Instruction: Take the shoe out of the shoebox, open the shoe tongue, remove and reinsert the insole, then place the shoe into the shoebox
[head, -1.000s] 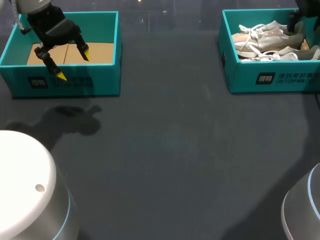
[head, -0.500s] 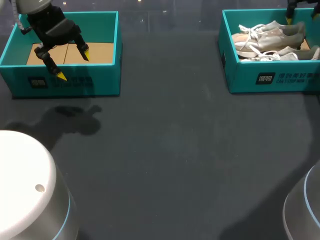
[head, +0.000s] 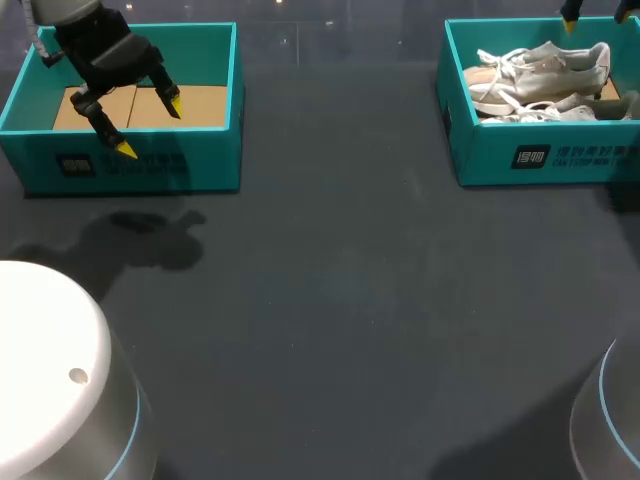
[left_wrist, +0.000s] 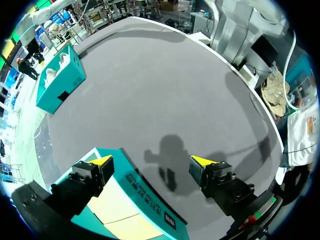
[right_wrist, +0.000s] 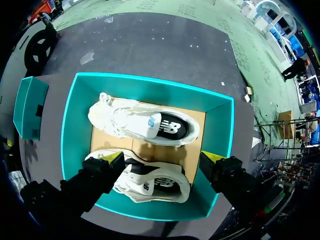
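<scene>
Right end effector (right_wrist: 164, 159): risen out of the shoebox (right_wrist: 150, 82) since a second ago; now hovering above it, fingers spread, nothing held.
Left end effector (head: 148, 127): barely shifted; fingers spread, empty, over the front wall of the second box (head: 130, 170).
Shoes: two pale trainers side by side in the shoebox at the far right of the table (head: 350, 300). The near shoe (right_wrist: 150, 182) lies under the right fingers, the far shoe (right_wrist: 145, 125) beyond it.
Handling, judged: light, soft upper, firmer sole; loose laces (head: 492, 88) may snag. Grip across heel collar or midfoot.
</scene>
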